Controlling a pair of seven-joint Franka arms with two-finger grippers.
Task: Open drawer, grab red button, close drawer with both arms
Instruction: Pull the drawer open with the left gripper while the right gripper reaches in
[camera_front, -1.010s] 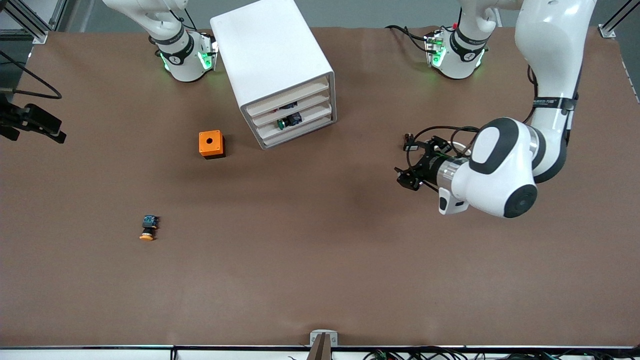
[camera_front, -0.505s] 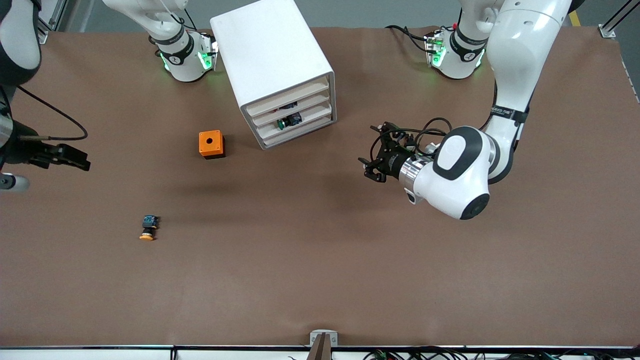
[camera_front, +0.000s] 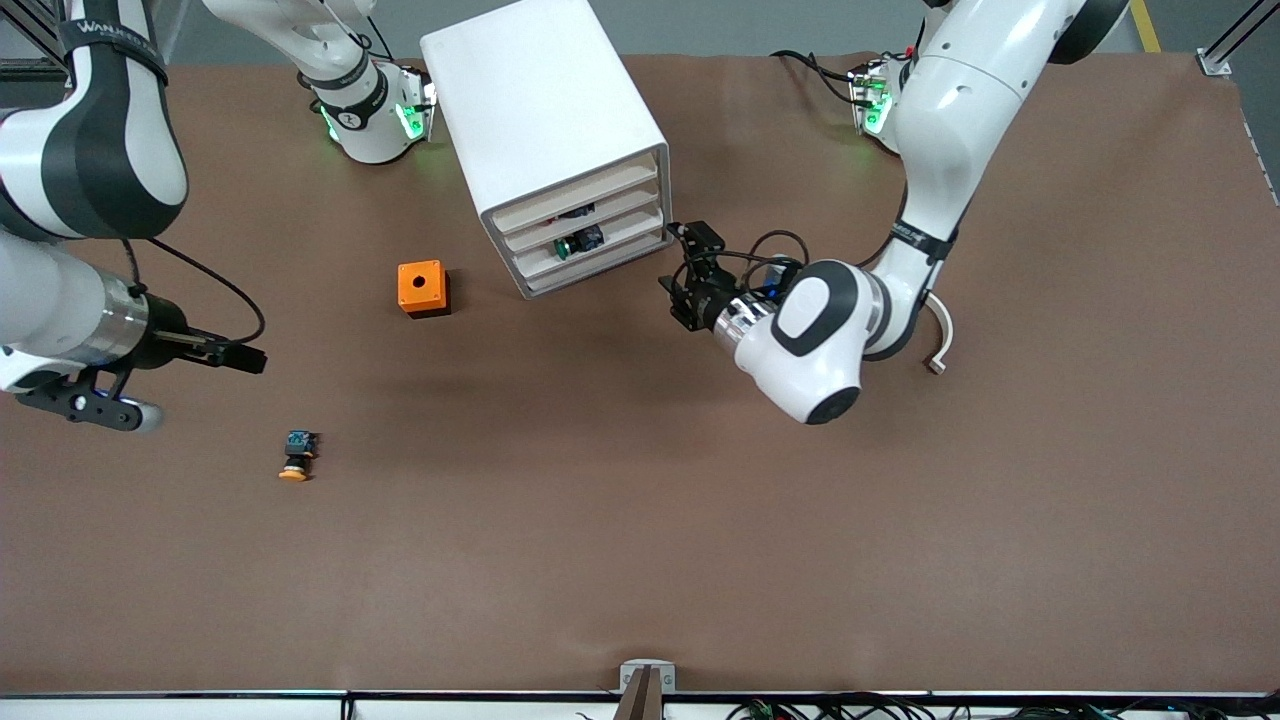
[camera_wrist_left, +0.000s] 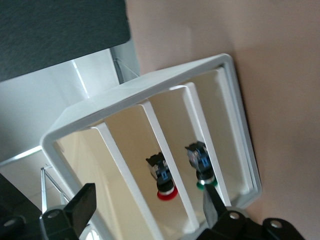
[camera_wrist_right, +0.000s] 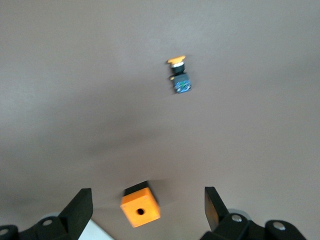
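Note:
The white cabinet (camera_front: 540, 110) stands near the robots' bases with its four compartments open at the front; they show in the left wrist view (camera_wrist_left: 172, 130) too. The red-capped button (camera_wrist_left: 165, 182) lies in the second compartment down and is only a dark spot in the front view (camera_front: 576, 212). A green-capped button (camera_wrist_left: 202, 172) lies in the third compartment down. My left gripper (camera_front: 675, 268) is open and empty, level with the compartments and close in front of them (camera_wrist_left: 147, 210). My right gripper (camera_front: 250, 358) is open and empty over bare table toward the right arm's end (camera_wrist_right: 146, 207).
A small orange box with a round hole (camera_front: 422, 288) stands beside the cabinet toward the right arm's end, also in the right wrist view (camera_wrist_right: 140, 210). An orange-yellow-capped button (camera_front: 296, 457) lies on the table nearer the front camera (camera_wrist_right: 178, 75).
My left arm has swung across the table and brought its gripper up to the cabinet's front. My right arm has come in from the table's end toward the orange box.

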